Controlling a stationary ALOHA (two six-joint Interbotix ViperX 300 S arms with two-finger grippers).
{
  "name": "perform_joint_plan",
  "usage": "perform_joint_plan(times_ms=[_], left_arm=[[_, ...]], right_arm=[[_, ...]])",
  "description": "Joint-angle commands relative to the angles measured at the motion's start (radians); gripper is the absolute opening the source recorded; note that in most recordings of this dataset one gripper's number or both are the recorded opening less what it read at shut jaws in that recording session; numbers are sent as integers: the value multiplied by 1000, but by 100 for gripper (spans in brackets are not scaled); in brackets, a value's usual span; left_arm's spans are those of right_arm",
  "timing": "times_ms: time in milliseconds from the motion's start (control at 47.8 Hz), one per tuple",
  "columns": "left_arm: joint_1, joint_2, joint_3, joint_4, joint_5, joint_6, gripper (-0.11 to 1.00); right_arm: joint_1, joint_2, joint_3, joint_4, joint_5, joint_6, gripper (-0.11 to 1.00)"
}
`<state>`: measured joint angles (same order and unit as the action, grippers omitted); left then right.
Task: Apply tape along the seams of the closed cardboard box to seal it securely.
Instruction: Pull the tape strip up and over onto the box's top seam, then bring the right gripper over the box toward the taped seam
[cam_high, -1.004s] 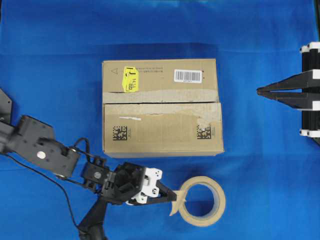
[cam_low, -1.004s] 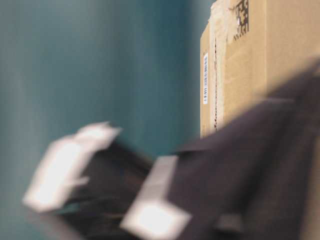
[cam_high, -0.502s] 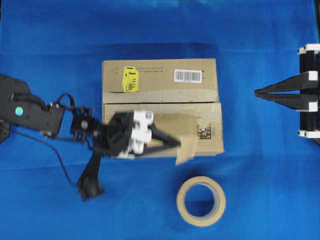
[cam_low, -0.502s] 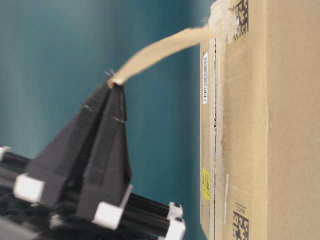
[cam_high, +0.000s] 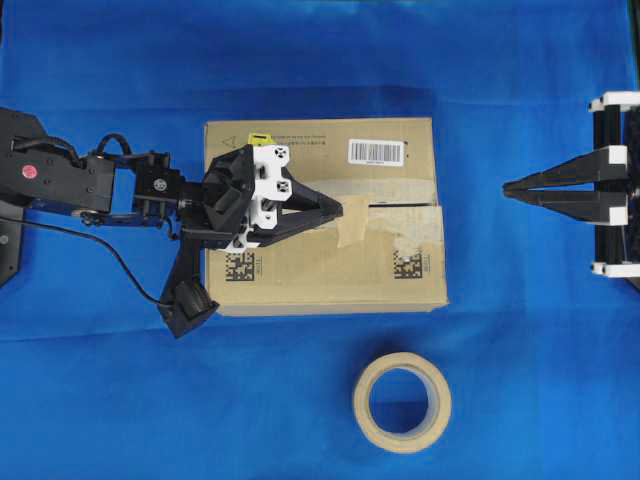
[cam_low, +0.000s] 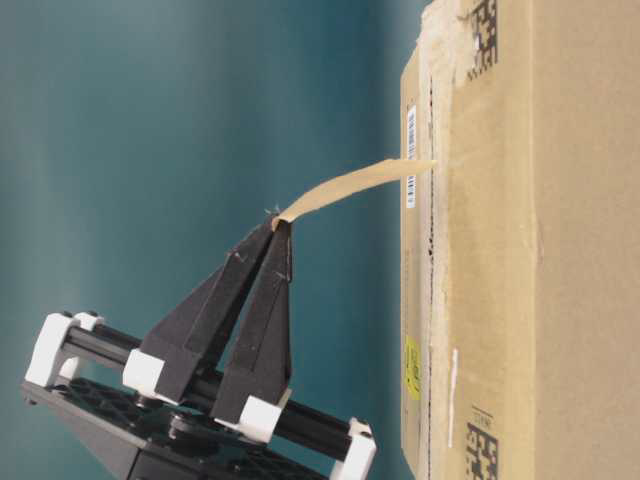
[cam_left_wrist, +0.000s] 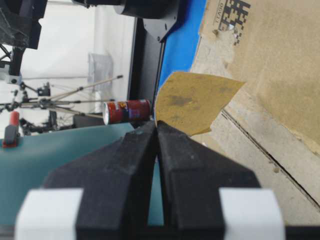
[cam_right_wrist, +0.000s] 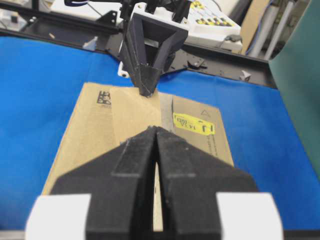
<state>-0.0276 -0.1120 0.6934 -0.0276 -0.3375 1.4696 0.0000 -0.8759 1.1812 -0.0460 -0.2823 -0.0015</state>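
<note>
Left gripper pinches the tape, a tan strip hanging crosswise over the seams; right gripper clenched empty.

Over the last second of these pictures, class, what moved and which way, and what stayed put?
The left gripper, shut on the tape, swung from beside the roll up over the box, so the piece now hangs at the seam. No grip was taken or released. The right gripper, shut, the box and the roll stayed where they were.
</note>
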Motion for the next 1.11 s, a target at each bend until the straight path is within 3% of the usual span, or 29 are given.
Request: perform_joint_plan(times_ms=[0, 565, 1088], left_arm=[[5, -6, -14, 2, 2, -2, 0], [46, -8, -6, 3, 238, 14, 0], [61, -9, -5, 6, 276, 15, 0]], right_arm=[[2, 12, -20, -3, -6, 3, 0], [2, 40, -20, -3, -20, 5, 0], [3, 150, -38, 8, -84, 15, 0]])
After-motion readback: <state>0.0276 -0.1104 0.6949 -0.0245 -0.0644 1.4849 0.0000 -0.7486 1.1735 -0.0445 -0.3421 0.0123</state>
